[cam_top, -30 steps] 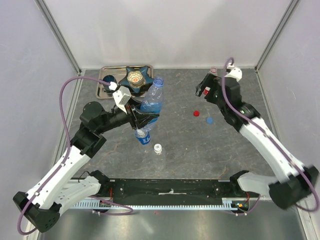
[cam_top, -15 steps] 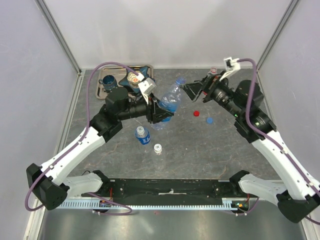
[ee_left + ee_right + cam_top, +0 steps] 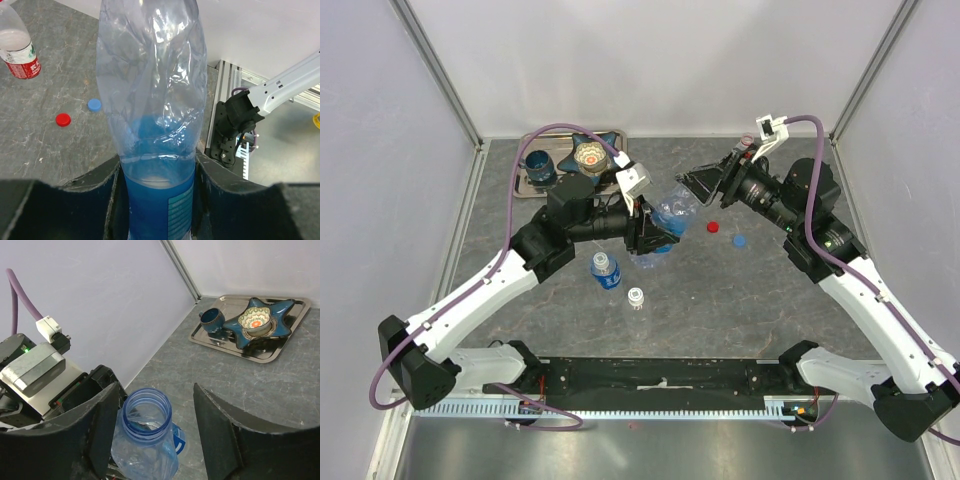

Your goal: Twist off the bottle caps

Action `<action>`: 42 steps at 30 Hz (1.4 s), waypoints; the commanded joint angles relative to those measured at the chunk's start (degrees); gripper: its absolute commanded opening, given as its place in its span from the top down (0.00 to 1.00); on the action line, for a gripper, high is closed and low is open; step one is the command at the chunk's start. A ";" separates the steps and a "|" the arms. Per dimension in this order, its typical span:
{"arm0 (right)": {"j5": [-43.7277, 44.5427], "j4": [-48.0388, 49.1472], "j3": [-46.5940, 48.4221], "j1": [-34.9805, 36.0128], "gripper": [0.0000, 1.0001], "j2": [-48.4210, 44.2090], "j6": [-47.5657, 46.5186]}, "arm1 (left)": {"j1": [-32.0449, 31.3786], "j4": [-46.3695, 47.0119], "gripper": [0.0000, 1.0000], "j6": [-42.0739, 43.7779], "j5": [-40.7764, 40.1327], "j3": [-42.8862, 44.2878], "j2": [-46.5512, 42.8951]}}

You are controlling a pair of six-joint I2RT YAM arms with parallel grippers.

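Where the grey tabletop (image 3: pixel 720 300) hits its far-left corner, a metal tray (image 3: pixel 227 302) carries a blue star-shaped dish (image 3: pixel 282 330) and a dark blue mug (image 3: pixel 212 320) beside it.

Biggest task item is the blue-tinted bottle (image 3: pixel 670 212). It's held tilted over the middle of the tabletop, a bit toward the far edge, mouth pointing at the right arm. Left fingers (image 3: pixel 95 185) are clamped tight on its lower body, both sides in contact. Right fingers (image 3: pixel 97 430) are part open and straddle the neck, with a clear gap on one side, so no grip there. Mouth is uncapped.

Red-labelled bottle (image 3: pixel 17 50) stands upright by the far edge, right of centre. Its top is cut off or hidden, so can't tell if it's capped.

Small blue-labelled bottle (image 3: pixel 606 270) stands left of centre, near the held one's base in the overhead view. Tiny plain bottle (image 3: pixel 636 297) is just beside it toward the near edge, white top on.

Red cap (image 3: pixel 714 226) and blue cap (image 3: pixel 739 240) lie loose right of centre, near each other, not touching.
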 commanded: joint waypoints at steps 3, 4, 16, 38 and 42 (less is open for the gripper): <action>-1.11 2.13 -0.60 0.28 0.45 -1.64 0.67 | -0.40 0.54 0.52 3.59 -2.71 2.49 -0.28; -1.02 1.70 -0.60 0.37 0.49 -1.82 0.50 | -0.40 0.46 0.52 4.03 -3.06 2.58 -0.29; 7.48 -7.87 8.88 0.28 0.89 -1.91 -5.65 | -0.22 -2.97 0.01 6.75 -13.86 7.67 -1.78; 74.40 3.68 -1.10 -12.71 1.00 14.44 -16.91 | -0.22 -1.48 0.01 1.84 -26.62 -11.03 -26.74; 73.34 11.61 -0.52 -15.18 1.00 19.87 -18.14 | -0.22 -1.56 0.01 0.87 -26.01 -12.89 -27.35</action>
